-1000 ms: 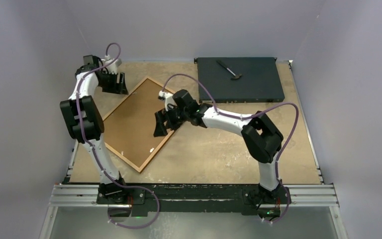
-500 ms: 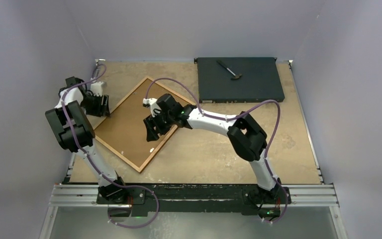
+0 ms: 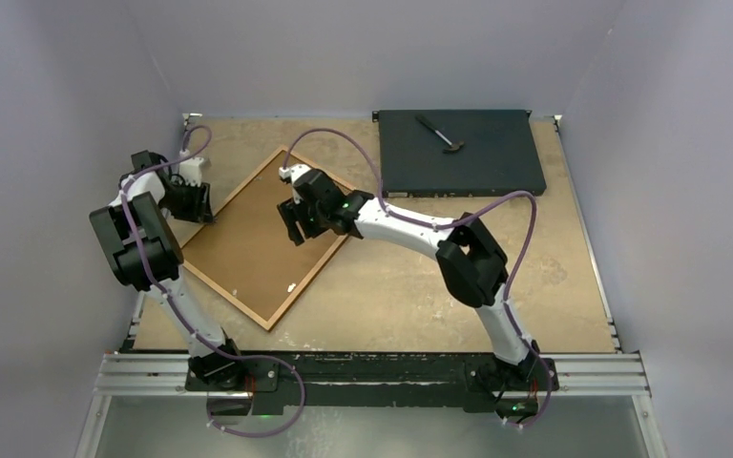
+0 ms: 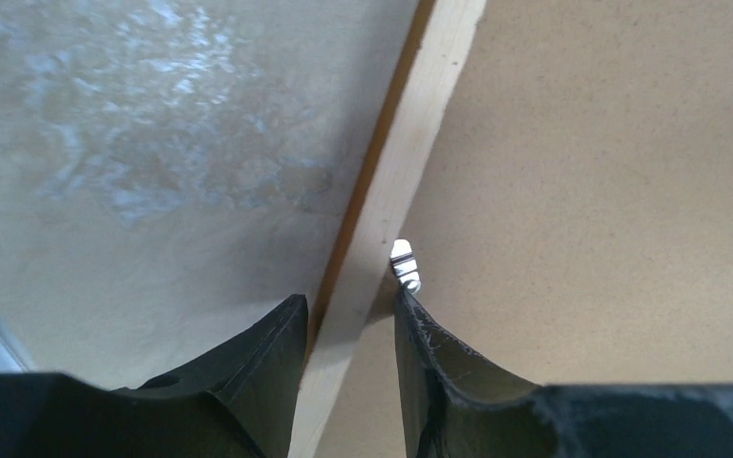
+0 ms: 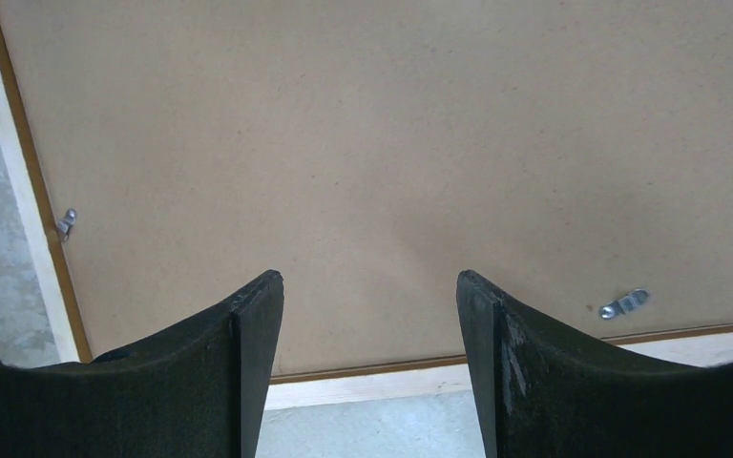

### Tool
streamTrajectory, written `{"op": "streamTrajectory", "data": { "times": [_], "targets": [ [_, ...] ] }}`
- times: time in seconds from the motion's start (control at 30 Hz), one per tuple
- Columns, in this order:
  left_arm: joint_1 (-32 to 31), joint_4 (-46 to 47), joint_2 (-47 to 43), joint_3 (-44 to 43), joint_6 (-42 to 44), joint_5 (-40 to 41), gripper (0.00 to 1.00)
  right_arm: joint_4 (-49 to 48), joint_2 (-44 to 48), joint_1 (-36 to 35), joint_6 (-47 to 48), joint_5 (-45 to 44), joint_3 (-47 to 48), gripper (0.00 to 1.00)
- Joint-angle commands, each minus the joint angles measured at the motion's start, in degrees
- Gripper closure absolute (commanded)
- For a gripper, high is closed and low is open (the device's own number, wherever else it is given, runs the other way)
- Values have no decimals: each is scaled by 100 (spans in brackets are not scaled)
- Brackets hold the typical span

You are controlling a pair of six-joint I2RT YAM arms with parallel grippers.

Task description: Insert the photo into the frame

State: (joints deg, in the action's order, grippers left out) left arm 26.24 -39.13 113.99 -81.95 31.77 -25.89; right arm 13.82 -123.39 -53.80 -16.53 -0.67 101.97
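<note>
The frame [image 3: 229,299] lies back side up at the table's left, turned like a diamond, with a brown hardboard backing sheet [image 3: 248,250] filling it. The photo is not in view. My left gripper [image 3: 202,212] is at the frame's left edge. In the left wrist view its jaws [image 4: 348,305] straddle the pale wooden rail [image 4: 410,143], narrow but open, with thin gaps on both sides and a metal clip [image 4: 404,262] by the right finger. My right gripper [image 3: 291,227] hovers open over the backing [image 5: 391,143] near the frame's far right rail [image 5: 372,385], holding nothing.
A black flat box [image 3: 458,153] with a small tool [image 3: 441,134] on it sits at the back right. Small metal clips [image 5: 623,304] sit along the backing's edges. Grey walls stand close to the left arm.
The left arm swung down from the back corner to the frame's left edge, and its jaws narrowed around the rail. The right gripper moved left and then farther back over the backing.
</note>
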Motion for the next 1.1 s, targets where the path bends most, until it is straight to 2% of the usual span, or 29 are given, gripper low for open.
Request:
{"op": "streamTrajectory", "data": {
  "times": [0.0, 0.27, 0.6, 1.07],
  "targets": [
    [4, 162, -43, 275, 248, -202, 64, 205, 74, -404, 224, -605, -21, 31],
    [17, 147, -79, 438, 303, -295, 76, 482, -141, -981, 415, -1141, 200, 34],
    [53, 100, -453, 1091, 489, -483, 79, 748, -387, -1313, 475, -1406, 251, 36],
    [128, 46, -609, 1335, 603, -514, 83, 1198, -211, -1468, 615, -1559, -43, 39]
  ]
}}
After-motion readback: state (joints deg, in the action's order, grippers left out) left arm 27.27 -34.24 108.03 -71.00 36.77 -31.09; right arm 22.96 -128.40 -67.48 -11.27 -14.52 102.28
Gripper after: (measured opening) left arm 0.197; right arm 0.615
